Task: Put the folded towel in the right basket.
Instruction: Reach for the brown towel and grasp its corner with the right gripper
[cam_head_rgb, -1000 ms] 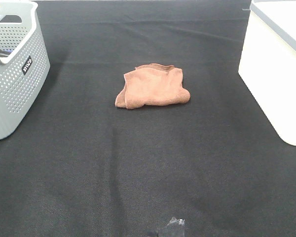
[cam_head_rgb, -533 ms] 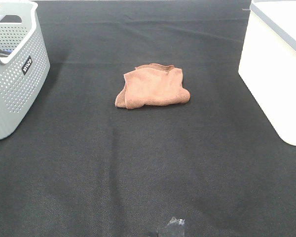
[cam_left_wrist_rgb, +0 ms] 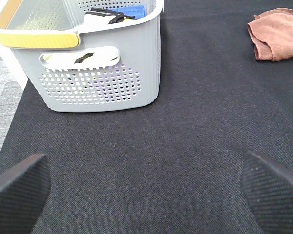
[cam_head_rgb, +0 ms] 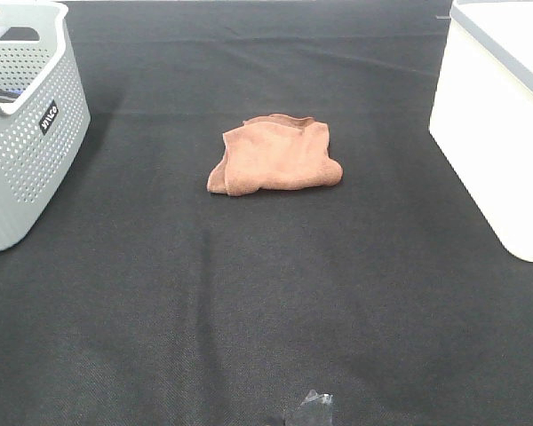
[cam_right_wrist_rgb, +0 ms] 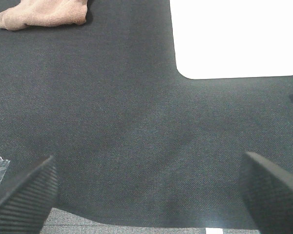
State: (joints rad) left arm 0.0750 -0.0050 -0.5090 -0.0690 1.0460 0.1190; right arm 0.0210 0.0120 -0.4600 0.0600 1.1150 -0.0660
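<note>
Black mat (cam_head_rgb: 249,311), folded towel (cam_head_rgb: 275,158) flat, long axis side to side, left gripper (cam_left_wrist_rgb: 146,190) and right gripper (cam_right_wrist_rgb: 149,195) apart

The folded brown cloth towel (cam_head_rgb: 275,158) lies on the black fabric table cover (cam_head_rgb: 249,311). Well left of the towel stands the grey perforated plastic basket (cam_head_rgb: 27,133); well right of it, the white smooth-walled basket (cam_head_rgb: 489,151). My left gripper (cam_left_wrist_rgb: 146,190) hangs in front of the towel, leftward; my right gripper (cam_right_wrist_rgb: 147,195) in front, rightward.
</note>
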